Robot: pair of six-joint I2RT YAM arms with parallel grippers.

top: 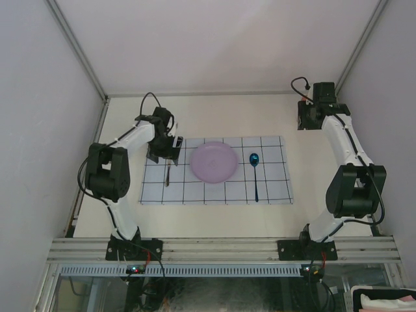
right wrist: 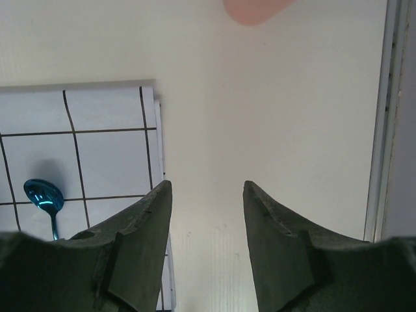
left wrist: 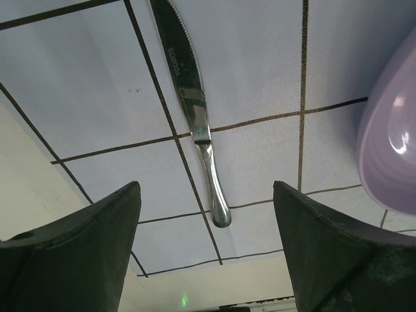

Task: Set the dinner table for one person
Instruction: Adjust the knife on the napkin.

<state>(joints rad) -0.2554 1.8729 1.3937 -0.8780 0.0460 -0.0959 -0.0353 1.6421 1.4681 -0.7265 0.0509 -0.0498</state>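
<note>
The dinner table (top: 214, 117) is an off-white tabletop with a grid-patterned cloth (top: 273, 188) lying on it. On the cloth lie a lilac plate (top: 212, 162), a blue spoon (top: 255, 172) to its right and a silver knife (top: 168, 174) to its left. My left gripper (top: 166, 151) hovers open and empty over the cloth's far left corner. In the left wrist view, this gripper (left wrist: 207, 186) stands just above the handle end of the knife (left wrist: 192, 104), with the plate (left wrist: 390, 143) at the right. My right gripper (top: 305, 120) is open and empty over bare table at the far right.
Aluminium rails (top: 221, 249) edge the table. In the right wrist view, my right gripper (right wrist: 208, 184) is over the bare table (right wrist: 279, 110) beside the cloth's edge (right wrist: 149, 130). The spoon (right wrist: 44, 195) is at the left. A pink rounded shape (right wrist: 253, 10) shows at the top edge.
</note>
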